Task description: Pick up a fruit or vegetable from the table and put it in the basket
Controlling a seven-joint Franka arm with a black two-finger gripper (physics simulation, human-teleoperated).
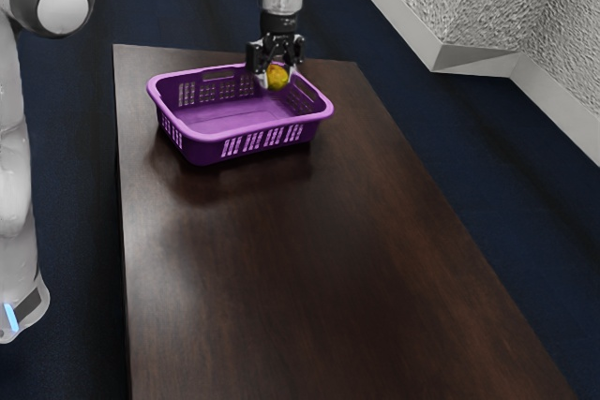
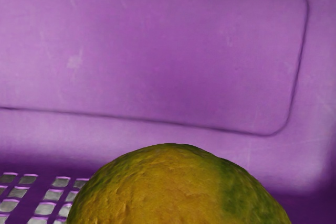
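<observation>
One yellow-green fruit (image 1: 278, 77) — gripped in the claw (image 1: 277, 80) — over the basket (image 1: 204, 150).

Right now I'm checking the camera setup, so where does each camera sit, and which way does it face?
Exterior view: beside my arm, looking down along the table; my arm comes in from the exterior view's left, with the gripper at the basket.
Wrist view: on my hand, looking down into the basket, with the yellow-green fruit close below.
Shared: the basket and the fruit.
</observation>
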